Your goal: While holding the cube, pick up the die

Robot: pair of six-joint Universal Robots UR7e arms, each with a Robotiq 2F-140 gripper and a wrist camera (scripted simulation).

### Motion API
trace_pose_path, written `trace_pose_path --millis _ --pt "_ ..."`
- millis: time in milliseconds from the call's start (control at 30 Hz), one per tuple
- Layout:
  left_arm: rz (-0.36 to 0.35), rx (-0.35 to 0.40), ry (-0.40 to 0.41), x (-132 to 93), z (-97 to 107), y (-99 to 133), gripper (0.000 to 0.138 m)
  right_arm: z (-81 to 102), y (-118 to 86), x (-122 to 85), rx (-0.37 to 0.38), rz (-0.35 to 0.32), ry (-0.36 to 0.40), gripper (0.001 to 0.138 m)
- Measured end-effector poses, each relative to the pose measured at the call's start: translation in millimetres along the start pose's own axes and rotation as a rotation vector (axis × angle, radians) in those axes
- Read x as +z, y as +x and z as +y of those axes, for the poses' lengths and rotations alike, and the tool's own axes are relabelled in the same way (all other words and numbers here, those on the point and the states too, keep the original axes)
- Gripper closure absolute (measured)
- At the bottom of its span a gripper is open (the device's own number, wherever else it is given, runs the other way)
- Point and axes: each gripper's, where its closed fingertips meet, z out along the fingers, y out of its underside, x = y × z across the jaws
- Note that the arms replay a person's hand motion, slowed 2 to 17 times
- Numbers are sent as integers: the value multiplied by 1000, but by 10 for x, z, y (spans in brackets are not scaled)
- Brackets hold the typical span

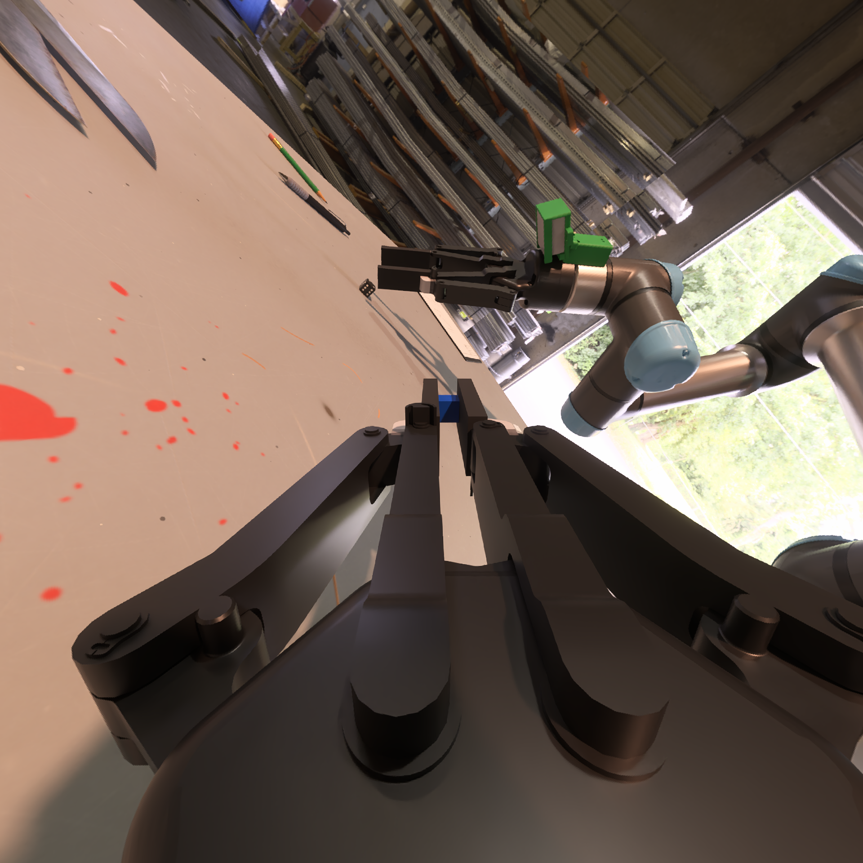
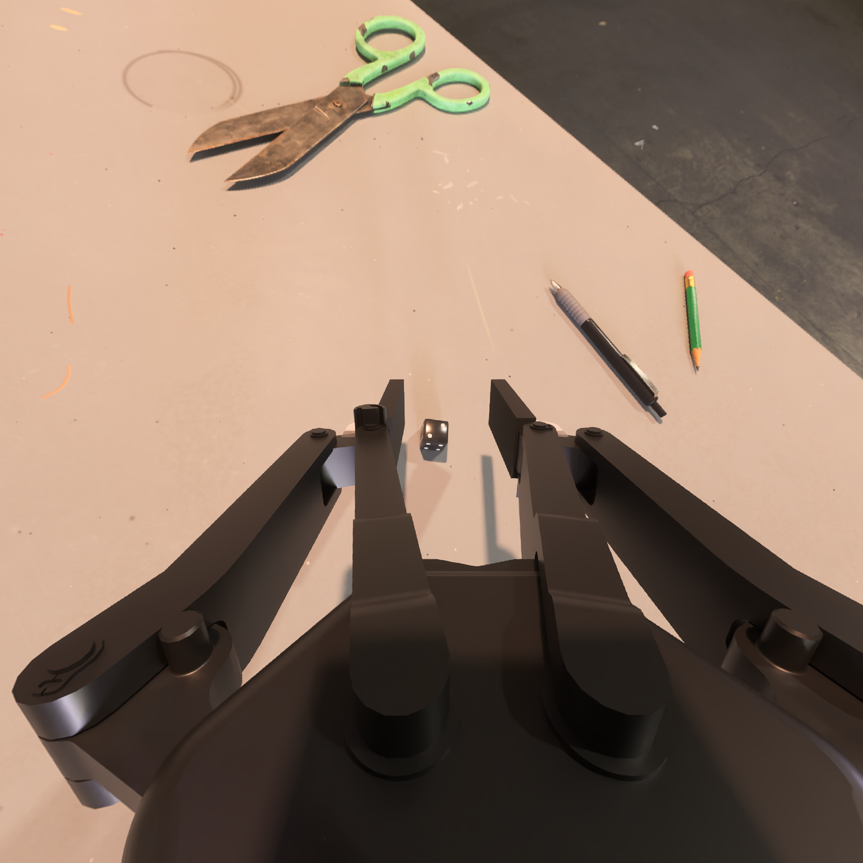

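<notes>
My left gripper point(image 1: 447, 397) is shut on a small blue cube point(image 1: 448, 408), held between its fingertips off the tan table point(image 1: 210, 289). A small black die with white dots point(image 2: 434, 439) lies on the table point(image 2: 280, 303). My right gripper point(image 2: 446, 401) is open just above it, and the die sits between its fingers, nearer the left one, apart from both. In the left wrist view the die point(image 1: 367, 287) rests just off the tips of the right gripper point(image 1: 380, 273), which reaches in from the right.
Green-handled scissors point(image 2: 336, 100) lie open at the far side; their blades point(image 1: 93, 93) show in the left wrist view. A black pen point(image 2: 607, 348) and a green pencil point(image 2: 692, 320) lie right of the die near the table's edge. Red paint spots point(image 1: 28, 415) mark the table.
</notes>
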Motion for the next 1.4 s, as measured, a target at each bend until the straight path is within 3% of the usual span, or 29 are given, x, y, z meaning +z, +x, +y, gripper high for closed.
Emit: trace_pose_path --millis 700,1033,1267,1400 --pt "33 2 -26 79 91 72 127 230 -4 107 49 -41 -91 101" --pt "29 7 -36 94 118 68 127 210 -35 152 112 -75 -54 109" --pt "25 13 -36 97 115 64 127 183 -57 176 162 -85 -32 123" --pt "22 20 -37 97 118 64 127 172 -81 174 186 -84 -27 123"
